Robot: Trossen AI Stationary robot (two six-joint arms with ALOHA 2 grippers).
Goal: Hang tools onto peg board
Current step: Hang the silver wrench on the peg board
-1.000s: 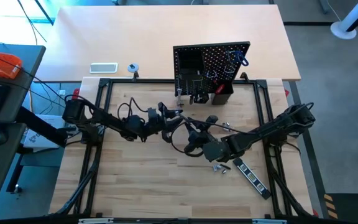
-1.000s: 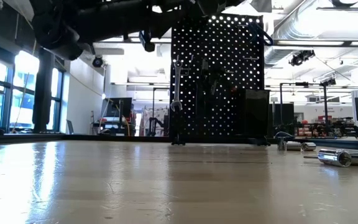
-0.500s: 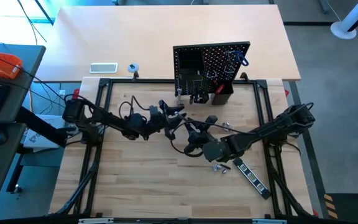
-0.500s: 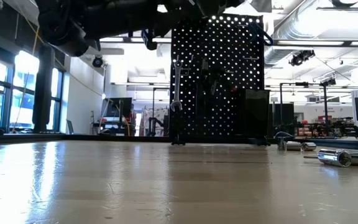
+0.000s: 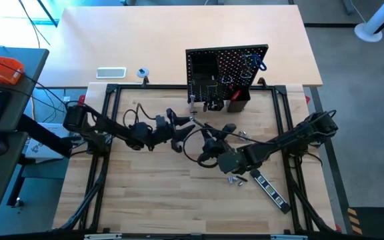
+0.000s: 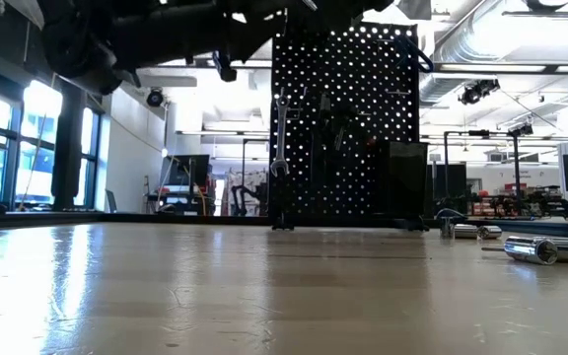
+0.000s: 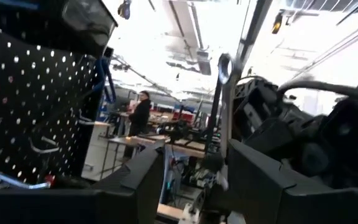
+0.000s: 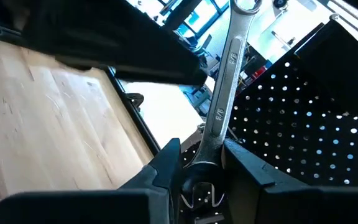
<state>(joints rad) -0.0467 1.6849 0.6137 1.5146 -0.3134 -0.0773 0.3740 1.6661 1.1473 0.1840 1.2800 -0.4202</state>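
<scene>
Wrench [image 8: 225, 93] in hand, the right end effector [image 8: 202, 163] has its two dark fingers [image 8: 166, 163] pinched on the lower shank of the silver tool, whose ring end points up and away toward the peg board [image 8: 309, 118]. In the high view the right arm [image 5: 292, 137] reaches from the table's right edge in a long diagonal toward the middle, its wrist held high over the table [image 5: 145, 193] in front of the board. The left arm [image 5: 105, 127] comes in from the left edge, stretched almost level toward the centre, and its left end effector [image 5: 179, 127] sits just beside the right one, short of the peg board [image 5: 227, 77]. From the left wrist view, that end effector's fingers [image 7: 135, 186] stand apart with nothing between them, while the same wrench [image 7: 221, 99] rises upright just beyond them, held by the other arm. The peg board stands upright at the far middle of the table, with a wrench already hanging [image 6: 280, 133] on its left side in the low view and a small black bin [image 5: 239, 103] at its foot. Loose tools remain on the table to the right: a striped black bar [image 5: 270, 188] and small silver pieces [image 6: 531, 248].
</scene>
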